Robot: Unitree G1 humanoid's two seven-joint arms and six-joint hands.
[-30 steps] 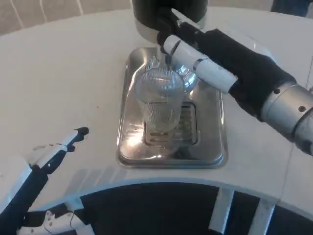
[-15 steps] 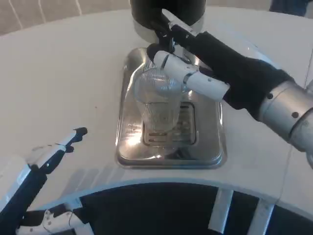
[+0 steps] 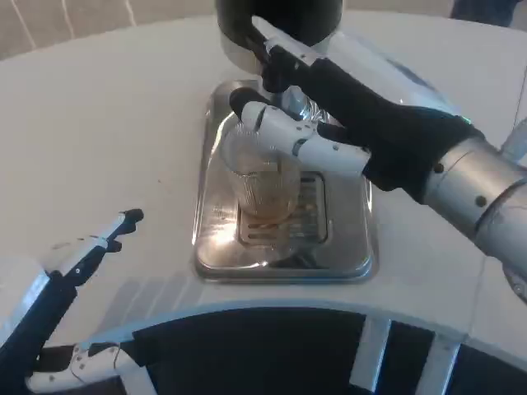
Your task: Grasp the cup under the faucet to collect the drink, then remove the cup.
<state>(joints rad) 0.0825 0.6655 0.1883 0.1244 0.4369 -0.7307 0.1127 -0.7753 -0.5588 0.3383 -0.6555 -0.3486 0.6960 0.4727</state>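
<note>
A clear ribbed cup [image 3: 262, 193] stands upright on the grate of a silver drip tray [image 3: 212, 239], below the black drink dispenser [image 3: 276, 20]. Amber liquid shows in its lower part. My right hand [image 3: 329, 123] reaches in from the right and is open by the cup's upper part. One white finger [image 3: 296, 140] lies across the near side by the rim, and another finger [image 3: 284, 49] points up against the dispenser. The hand hides the faucet and the cup's rim. My left hand [image 3: 90, 247] lies at the lower left on the table, fingers stretched out and holding nothing.
The white table [image 3: 107, 123] stretches left of the tray. Its curved front edge [image 3: 272, 309] runs just below the tray, with dark floor beneath. The dispenser stands close behind the cup.
My right hand has moved slightly left and is still open. Amber liquid now shows in the cup. My left hand has barely moved.
</note>
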